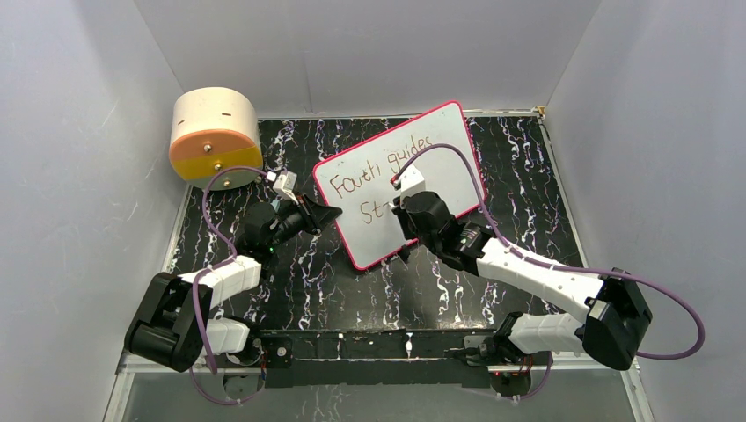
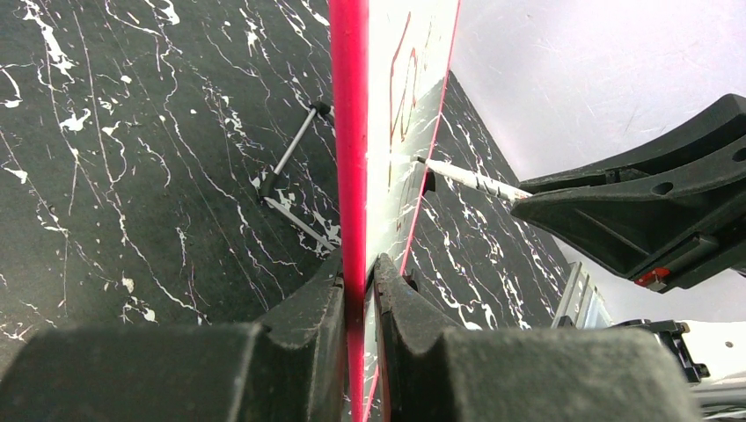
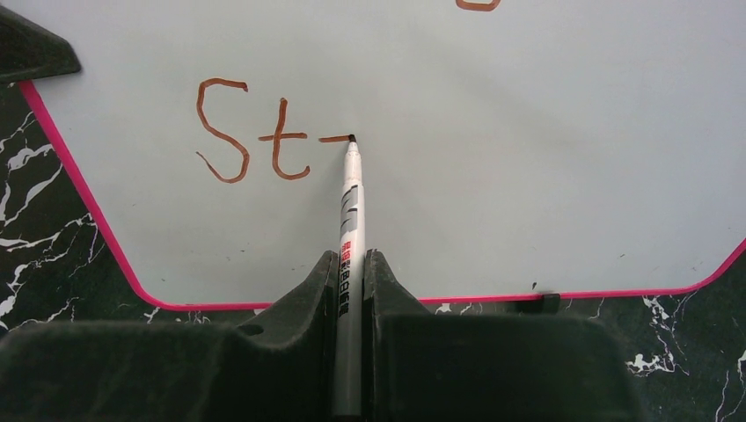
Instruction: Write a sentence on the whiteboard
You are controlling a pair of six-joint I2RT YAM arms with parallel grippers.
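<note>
The sentence (image 3: 280,138) stands unfinished on the whiteboard (image 1: 378,242): an upper line reading roughly "Faith guides", and below it only "St" and a short dash. In my top view the board sits mid-table, its long axis running from about 8 o'clock to 2 o'clock. In the right wrist view the marker (image 3: 352,189) points to 12 o'clock with its tip touching the board at the right end of that dash, just at 3 o'clock from the "t". The right gripper (image 3: 351,257) is clenched on the marker barrel, fingers on either side. The blank white surface lies at 3 o'clock from the tip, so I judge that the coming stroke must travel that way, along the writing line and parallel to the board's long axis. The right arm is the one at the text. The left gripper (image 2: 361,264) is clamped on the board's pink frame at its 9 o'clock edge in the top view, steadying it. A tan-and-orange drum (image 1: 215,136) stands well apart at 10 o'clock on the black marbled table (image 1: 528,176).
</note>
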